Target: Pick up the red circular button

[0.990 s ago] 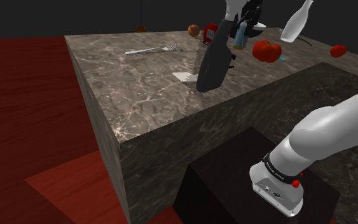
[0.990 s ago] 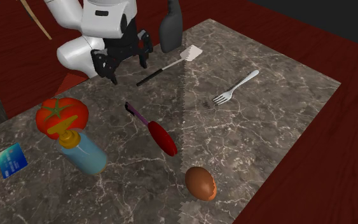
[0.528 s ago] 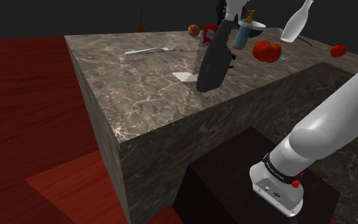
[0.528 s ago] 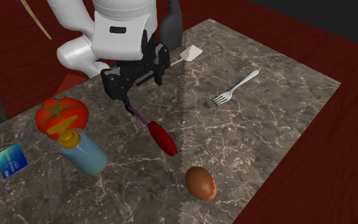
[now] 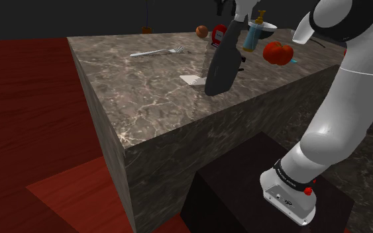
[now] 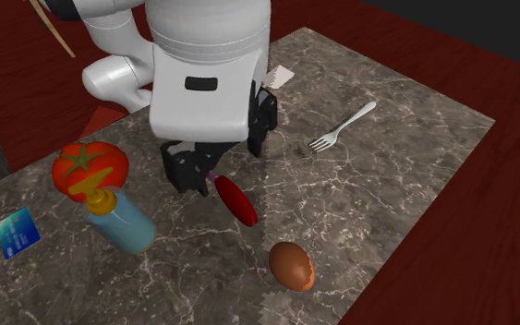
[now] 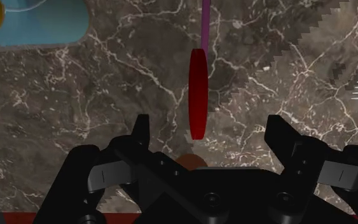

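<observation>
2 fingers (image 7: 141, 130) spread apart above red button (image 7: 197, 92)

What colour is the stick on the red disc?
Purple. The thin stick shows best in the wrist view.

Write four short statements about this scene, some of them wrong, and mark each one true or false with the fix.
1. The gripper is open. True.
2. The red button is clasped by the gripper. False: it lies on the table ahead of the gripper, and neither finger touches it.
3. A fork lies on the table. True.
4. The tomato sits right beside the fork. False: it sits next to the blue bottle, on the far side of the button from the fork.
</observation>
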Controlling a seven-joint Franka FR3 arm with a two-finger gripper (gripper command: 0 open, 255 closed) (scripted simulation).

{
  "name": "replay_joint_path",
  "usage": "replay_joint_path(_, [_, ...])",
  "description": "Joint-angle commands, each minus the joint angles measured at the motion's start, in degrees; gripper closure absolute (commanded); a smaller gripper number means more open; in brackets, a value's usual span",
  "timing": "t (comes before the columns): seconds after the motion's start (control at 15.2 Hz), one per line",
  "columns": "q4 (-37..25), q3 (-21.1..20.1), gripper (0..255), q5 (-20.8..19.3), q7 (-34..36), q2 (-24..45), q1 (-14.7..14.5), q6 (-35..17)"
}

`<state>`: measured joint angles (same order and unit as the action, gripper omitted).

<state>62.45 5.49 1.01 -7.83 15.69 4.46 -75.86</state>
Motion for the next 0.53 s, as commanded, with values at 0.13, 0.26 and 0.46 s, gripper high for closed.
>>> replay_joint_path(0.13, [1.3, -0.1, 0, 0.0, 0.1, 0.4, -0.1, -1.8])
replay_joint_path(0.26, [4.5, -0.1, 0, -0.1, 0.1, -0.6, -0.2, -3.9])
replay_joint_path(0.46, [8.2, -0.1, 0, -0.2, 0.2, -1.8, -0.3, -6.5])
